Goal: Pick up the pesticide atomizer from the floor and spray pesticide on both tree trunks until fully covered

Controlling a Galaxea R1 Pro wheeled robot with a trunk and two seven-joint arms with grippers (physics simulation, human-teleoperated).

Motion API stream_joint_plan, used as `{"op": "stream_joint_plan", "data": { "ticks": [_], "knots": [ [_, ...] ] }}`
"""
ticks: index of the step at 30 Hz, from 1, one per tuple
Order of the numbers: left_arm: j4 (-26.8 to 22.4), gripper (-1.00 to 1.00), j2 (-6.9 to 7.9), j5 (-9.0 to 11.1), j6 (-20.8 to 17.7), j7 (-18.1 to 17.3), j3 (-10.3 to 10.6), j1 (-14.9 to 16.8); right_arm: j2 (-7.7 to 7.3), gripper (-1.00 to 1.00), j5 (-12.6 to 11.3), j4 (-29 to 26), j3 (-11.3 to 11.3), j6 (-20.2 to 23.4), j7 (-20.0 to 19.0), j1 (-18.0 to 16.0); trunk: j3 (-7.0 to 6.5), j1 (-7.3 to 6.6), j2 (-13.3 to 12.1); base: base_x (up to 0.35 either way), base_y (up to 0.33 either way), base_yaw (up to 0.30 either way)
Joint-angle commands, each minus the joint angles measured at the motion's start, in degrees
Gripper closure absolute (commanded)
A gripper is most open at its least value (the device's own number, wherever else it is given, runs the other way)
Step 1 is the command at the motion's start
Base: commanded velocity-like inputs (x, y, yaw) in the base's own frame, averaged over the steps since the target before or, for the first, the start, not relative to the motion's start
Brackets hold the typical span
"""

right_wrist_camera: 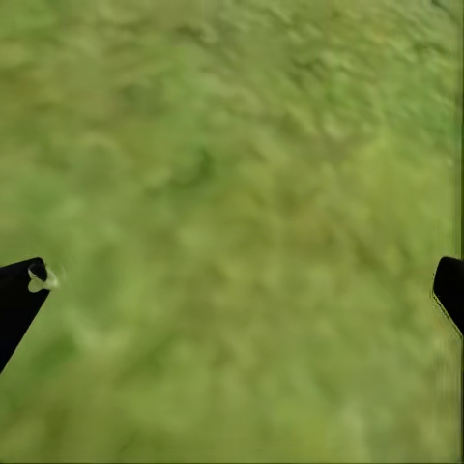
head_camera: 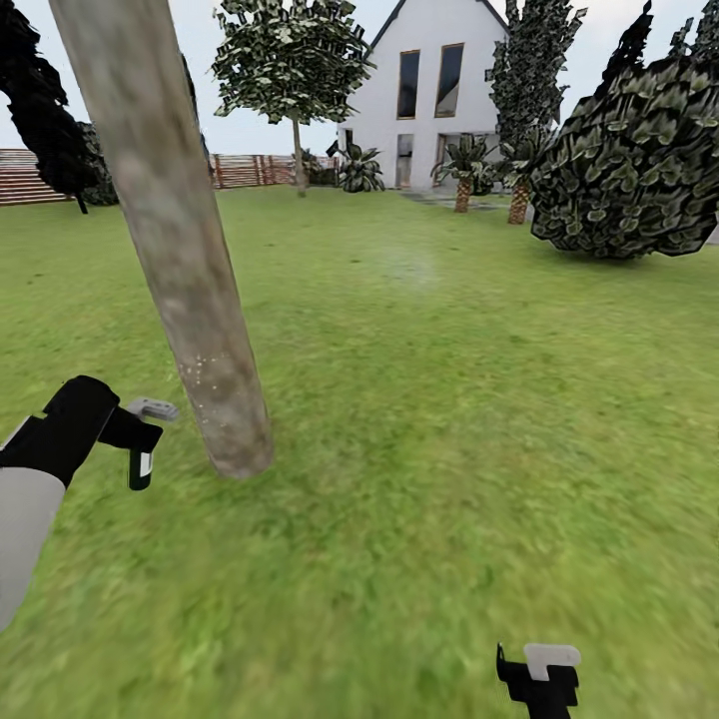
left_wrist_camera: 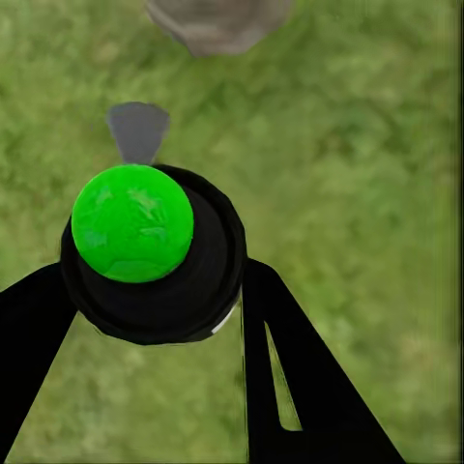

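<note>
Left wrist view: left claw (left_wrist_camera: 155, 290) clamped on atomizer (left_wrist_camera: 155, 251) body, nozzle toward tree trunk (head_camera: 175, 250). Looks light, rigid, slick; grip below cap. Right claw (right_wrist_camera: 232, 290) wide open, empty.

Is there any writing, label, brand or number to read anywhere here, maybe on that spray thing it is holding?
None. The atomizer in the left gripper shows a plain green ball and black body, with no label. The tree trunk and white house carry no readable text.
</note>
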State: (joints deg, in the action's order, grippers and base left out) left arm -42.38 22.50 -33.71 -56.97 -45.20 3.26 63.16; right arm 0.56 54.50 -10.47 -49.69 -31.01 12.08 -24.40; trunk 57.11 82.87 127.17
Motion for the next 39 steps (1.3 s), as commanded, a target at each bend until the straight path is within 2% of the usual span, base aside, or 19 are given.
{"op": "stream_joint_plan", "data": {
  "ticks": [1, 5, 9, 14, 23, 32, 35, 39],
  "knots": [
    [-0.1, 1.00, 0.02, -0.7, -0.1, -0.6, 0.2, 0.0, 0.04, -1.00, 0.6, 0.0, -0.3, -0.1, 0.3, 0.0, 0.05, 0.01, 0.0, 0.238, -0.191, 0.000],
    [-0.1, 1.00, -0.67, -0.7, -0.1, -0.6, 0.2, -0.8, 0.03, -1.00, 0.6, 0.0, -0.3, -0.1, 0.3, -0.1, 0.05, 0.01, 0.0, 0.241, -0.188, 0.000],
    [-0.1, 1.00, -0.63, -0.7, -0.1, -0.6, 0.1, -1.2, 0.05, -1.00, 0.6, 0.0, -0.3, -0.1, 0.3, 0.0, 0.05, 0.01, 0.0, 0.228, -0.195, 0.049],
    [0.2, 1.00, -0.62, -0.6, -0.1, 2.1, 0.1, -1.8, 0.05, -1.00, 0.6, 0.0, -0.3, -0.1, 0.3, 0.0, 0.05, 0.01, 0.0, 0.075, -0.257, 0.257],
    [0.3, 1.00, -0.76, -0.5, -0.1, 2.2, -1.3, -2.1, 0.05, -1.00, 0.6, 0.0, -0.3, -0.1, 0.3, 0.0, 0.05, 0.01, 0.0, 0.103, -0.263, 0.265],
    [0.4, 1.00, -0.86, -0.2, -0.1, 2.1, -1.3, -3.5, 0.05, -1.00, 0.6, 0.0, -0.3, -0.1, 0.3, 0.0, 0.05, 0.01, 0.0, 0.240, -0.184, 0.019],
    [0.5, 1.00, -1.68, -0.2, -0.1, 2.2, -1.4, -4.4, 0.05, -1.00, 0.6, 0.0, -0.3, -0.1, 0.3, 0.0, 0.05, 0.01, 0.0, 0.167, -0.213, 0.084],
    [0.5, 1.00, -1.97, -0.2, -0.1, 2.2, -1.6, -4.5, 0.05, -1.00, 0.6, 0.0, -0.3, -0.1, 0.3, 0.0, 0.05, 0.01, 0.0, 0.014, -0.269, 0.252]
  ]
}}
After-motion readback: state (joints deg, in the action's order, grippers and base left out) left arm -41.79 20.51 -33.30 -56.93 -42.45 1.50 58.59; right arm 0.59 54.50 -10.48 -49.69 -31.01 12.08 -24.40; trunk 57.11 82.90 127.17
